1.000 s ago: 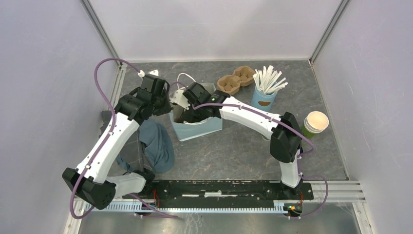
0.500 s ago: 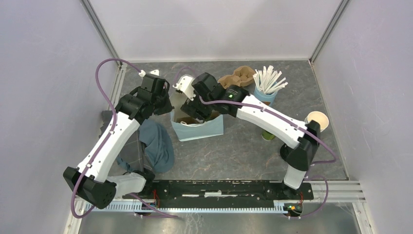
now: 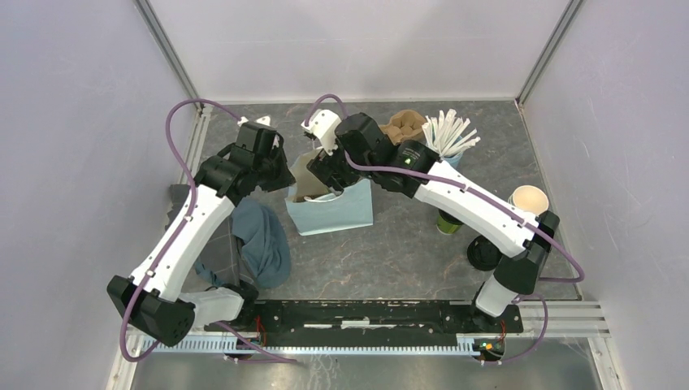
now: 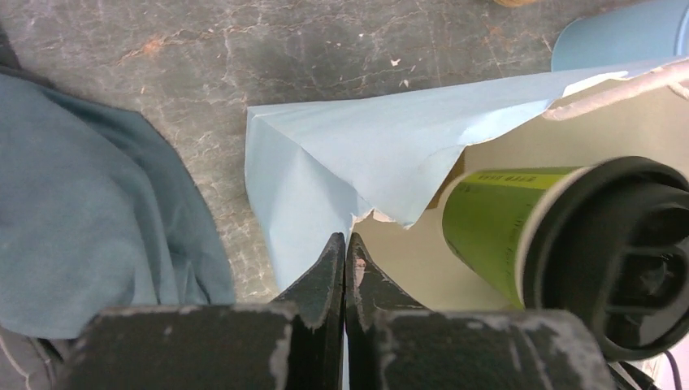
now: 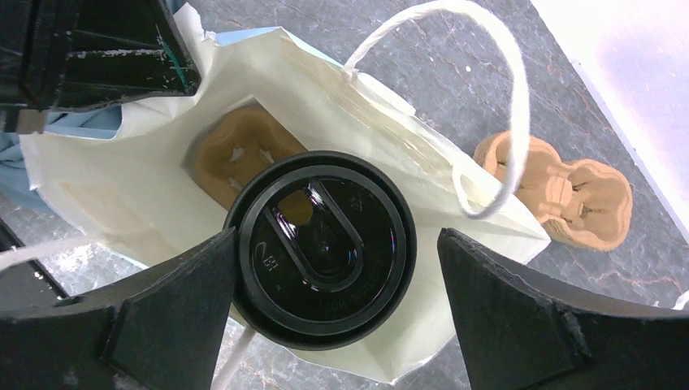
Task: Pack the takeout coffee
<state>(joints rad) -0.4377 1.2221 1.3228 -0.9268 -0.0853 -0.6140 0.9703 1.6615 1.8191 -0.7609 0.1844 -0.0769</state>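
Evidently the takeout coffee (image 4: 487,219) sits inside the light-blue paper bag (image 4: 325,162), directly beneath the right pincer (image 5: 337,240), whose jaws are spread wide either side of the black lid (image 5: 321,268), gripping nothing. The left pincer (image 4: 345,252) is pinched on the bag's rim. The right pincer should rise straight, avoiding the cord handle (image 5: 504,97), while the left steadies the bag.

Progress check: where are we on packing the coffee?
Done: the takeout coffee is inside the blue paper bag, lid on, over a cardboard carrier. In hand: the left claw pinches the bag's rim; the right claw is open either side of the lid. Left, likely: lift the right claw clear, then release the rim.
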